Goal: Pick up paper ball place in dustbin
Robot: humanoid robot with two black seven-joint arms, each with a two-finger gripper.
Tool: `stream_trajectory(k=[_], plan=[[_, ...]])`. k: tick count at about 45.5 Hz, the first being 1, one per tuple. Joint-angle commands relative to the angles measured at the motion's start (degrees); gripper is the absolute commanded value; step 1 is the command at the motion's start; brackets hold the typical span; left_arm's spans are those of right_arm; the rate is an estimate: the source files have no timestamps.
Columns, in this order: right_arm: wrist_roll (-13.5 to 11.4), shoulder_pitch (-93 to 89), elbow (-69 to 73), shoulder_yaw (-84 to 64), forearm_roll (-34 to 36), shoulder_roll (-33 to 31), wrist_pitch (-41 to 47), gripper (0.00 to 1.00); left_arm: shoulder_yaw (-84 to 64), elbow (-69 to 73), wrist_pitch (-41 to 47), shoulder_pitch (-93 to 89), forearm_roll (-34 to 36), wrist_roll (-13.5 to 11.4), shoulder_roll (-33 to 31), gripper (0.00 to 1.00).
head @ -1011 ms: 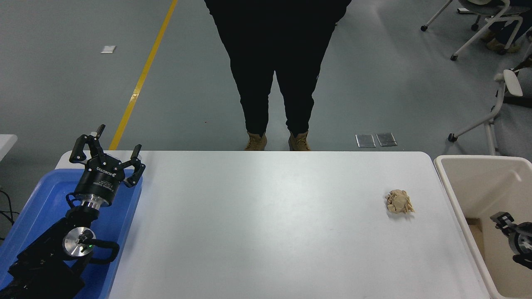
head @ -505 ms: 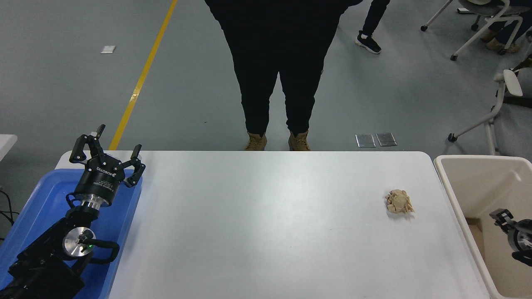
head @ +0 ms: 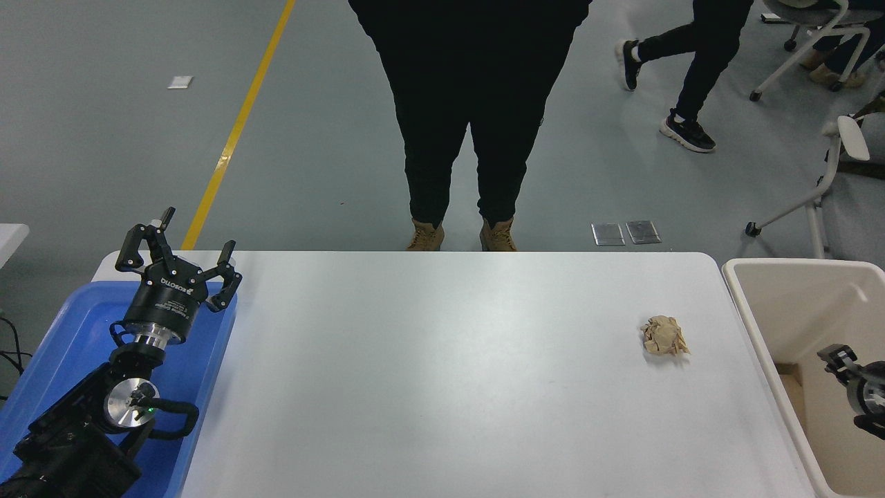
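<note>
The tan-brown paper ball [head: 664, 335] lies on the white table [head: 442, 373] near its right end. The cream-beige dustbin [head: 750, 315] stands just past the table's right edge. My right gripper [head: 840, 360] shows only partly at the right edge, over the dustbin's inside, well right of the ball and apart from it. My left gripper [head: 178, 252] is open and empty, parked at the lower left over the blue tray.
A shallow blue tray [head: 62, 339] lies at the table's left end under my left arm. A person in black trousers [head: 463, 138] stands at the far edge. Another person [head: 677, 69] walks at the upper right. Office chairs [head: 823, 180] stand at the right.
My right gripper has shifted slightly toward the right edge. A second person has walked into view at the upper right. The paper ball and the left arm have not moved.
</note>
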Motion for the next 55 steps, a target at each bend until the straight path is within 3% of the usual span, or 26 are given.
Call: stream_trajectory(k=[1, 11, 29, 44, 55], plan=[[0.00, 5.55, 0.38, -0.29, 0.17, -1.94, -0.07, 1.00, 0.00, 0.00, 0.00, 0.00, 0.00, 0.01, 0.00, 0.98], [-0.09, 18.55, 2.66, -6.69, 0.08, -1.68, 0.28, 1.00, 0.00, 0.00, -0.09, 0.00, 0.00, 0.01, 0.00, 0.98], [-0.44, 50.81, 26.03, -28.06, -0.01, -1.42, 7.48, 1.00, 0.00, 0.00, -0.09, 0.00, 0.00, 0.01, 0.00, 0.98], [-0.44, 80.25, 49.32, -41.60, -0.01, -1.68, 22.95, 1.00, 0.09, 0.00, 0.00, 0.00, 0.00, 0.01, 0.00, 0.98], [-0.44, 95.99, 53.90, -45.12, 0.08, -1.86, 38.41, 1.00, 0.09, 0.00, 0.00, 0.00, 0.00, 0.01, 0.00, 0.98]])
